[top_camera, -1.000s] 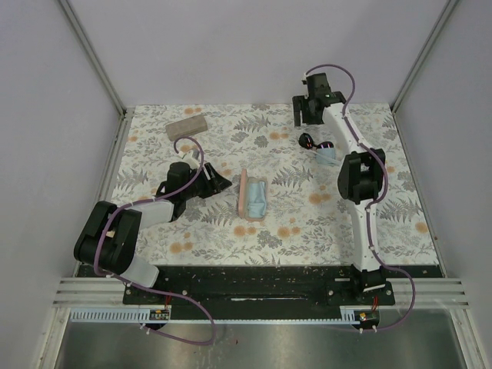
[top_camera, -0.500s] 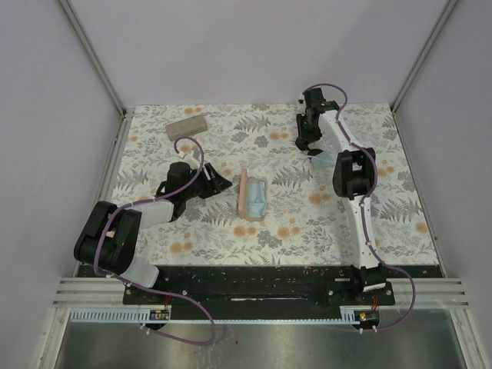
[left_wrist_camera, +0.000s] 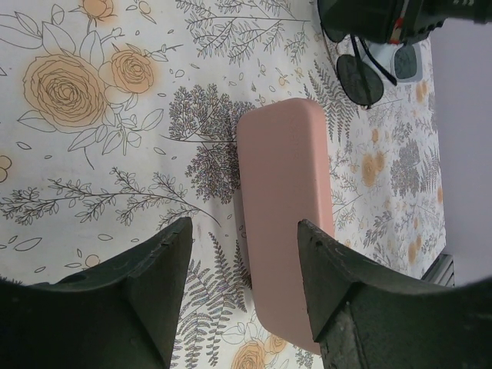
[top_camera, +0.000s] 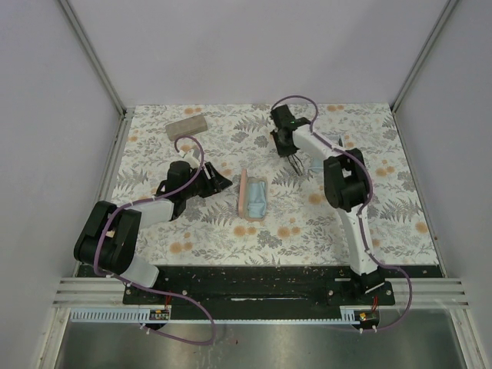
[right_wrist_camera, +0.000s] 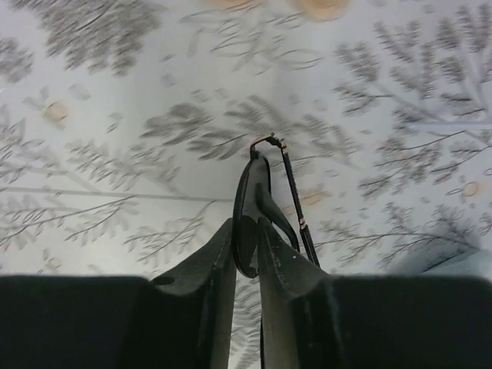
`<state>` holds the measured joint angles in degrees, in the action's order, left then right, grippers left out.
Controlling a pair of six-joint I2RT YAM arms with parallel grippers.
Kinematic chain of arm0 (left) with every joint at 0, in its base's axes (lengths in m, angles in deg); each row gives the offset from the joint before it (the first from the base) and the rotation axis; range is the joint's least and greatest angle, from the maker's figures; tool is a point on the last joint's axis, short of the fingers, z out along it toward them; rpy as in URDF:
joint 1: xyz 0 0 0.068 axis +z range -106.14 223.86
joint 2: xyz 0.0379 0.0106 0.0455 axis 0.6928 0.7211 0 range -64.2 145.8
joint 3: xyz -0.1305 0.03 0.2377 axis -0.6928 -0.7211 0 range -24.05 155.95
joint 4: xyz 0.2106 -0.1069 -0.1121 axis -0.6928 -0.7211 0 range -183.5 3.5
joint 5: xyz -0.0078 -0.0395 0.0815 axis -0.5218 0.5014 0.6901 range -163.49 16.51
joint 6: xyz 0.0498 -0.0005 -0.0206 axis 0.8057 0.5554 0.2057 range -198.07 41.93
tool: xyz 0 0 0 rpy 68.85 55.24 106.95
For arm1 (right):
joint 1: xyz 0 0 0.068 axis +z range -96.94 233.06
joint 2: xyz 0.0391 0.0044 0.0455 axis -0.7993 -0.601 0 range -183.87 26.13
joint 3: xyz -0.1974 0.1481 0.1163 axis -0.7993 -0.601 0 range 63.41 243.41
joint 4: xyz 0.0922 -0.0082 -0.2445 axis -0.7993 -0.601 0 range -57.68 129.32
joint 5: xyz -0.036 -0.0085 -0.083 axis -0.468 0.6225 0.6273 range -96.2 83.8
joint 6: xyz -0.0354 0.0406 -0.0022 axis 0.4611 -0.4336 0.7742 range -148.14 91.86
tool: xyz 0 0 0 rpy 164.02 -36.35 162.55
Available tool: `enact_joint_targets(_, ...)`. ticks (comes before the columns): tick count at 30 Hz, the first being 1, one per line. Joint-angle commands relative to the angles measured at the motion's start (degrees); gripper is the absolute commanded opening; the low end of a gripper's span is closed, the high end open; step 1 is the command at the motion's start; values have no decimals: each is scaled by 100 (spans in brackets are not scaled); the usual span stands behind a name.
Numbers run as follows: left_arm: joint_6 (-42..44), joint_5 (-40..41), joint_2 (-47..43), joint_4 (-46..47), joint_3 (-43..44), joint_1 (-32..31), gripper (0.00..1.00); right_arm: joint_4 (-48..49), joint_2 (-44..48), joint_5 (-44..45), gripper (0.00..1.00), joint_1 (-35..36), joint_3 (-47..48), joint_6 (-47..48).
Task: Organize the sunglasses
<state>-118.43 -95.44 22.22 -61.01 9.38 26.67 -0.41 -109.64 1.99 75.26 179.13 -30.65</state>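
Step in hand, as judged: transfer of the black pair to a case. The black sunglasses (right_wrist_camera: 257, 192) are pinched by the R gripper (right_wrist_camera: 246, 231), its fingers pressed together on the frame/lens edge. They are seen held low over the table (top_camera: 384, 207), w/ one thin temple showing alongside. In the top view this gripper is placed at approx 1 o'clock of the table centre. The white-framed pair (left_wrist_camera: 407, 61) is glimpsed in the L wrist view, just beyond the held pair. In the top view it is partly hidden by the R arm.

The pink case (left_wrist_camera: 284, 192) is found near the table centre, approx 7 o'clock from the held pair. A light blue cloth (top_camera: 258, 198) is seen on its 3 o'clock side; whether it lies in or on the case can't be told. The L gripper (left_wrist_camera: 244, 227) is seen spread, nothing held, at 9 o'clock of the case and aimed at it. The tan case (top_camera: 187, 124) is set at approx 10 o'clock of the table, well apart.

Next move, as judged: the held pair is to be carried toward 7 o'clock and lowered over the pink case. Care is called for, since only a thin edge is gripped and the pair may swing or slip. The case could be steadied by the L gripper. The white-framed pair is not yet dealt with.
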Motion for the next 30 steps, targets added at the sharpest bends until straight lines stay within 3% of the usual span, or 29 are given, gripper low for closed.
enact_joint_targets(1, 98, -107, -72, 166, 234, -12, 60, 413, 445, 1036, 38, 750, -383, 48)
enact_joint_targets(2, 98, -107, -63, 166, 243, -12, 60, 335, 498, 940, 48, 847, -384, -21)
enact_joint_targets(4, 90, -107, -63, 158, 243, -12, 60, 1, 708, 424, 60, 997, -357, -319)
enact_joint_targets(8, 98, -63, -116, 140, 225, -12, 60, 78, 1376, -798, 68, 1032, -883, -874)
enact_joint_targets(12, 98, -107, -107, 140, 234, -12, 60, 140, 1763, -1083, 66, 1024, -1209, -910)
enact_joint_targets(17, 98, -107, -133, 131, 225, -12, 60, -26, 1729, -345, 58, 936, -1158, -857)
enact_joint_targets(21, 107, -107, -142, 122, 225, -4, 60, -316, 1562, 77, 48, 839, -1008, -1339)
enact_joint_targets(30, 90, -125, -107, 149, 243, -12, 60, -97, 1439, -45, 54, 663, -1429, -2333)
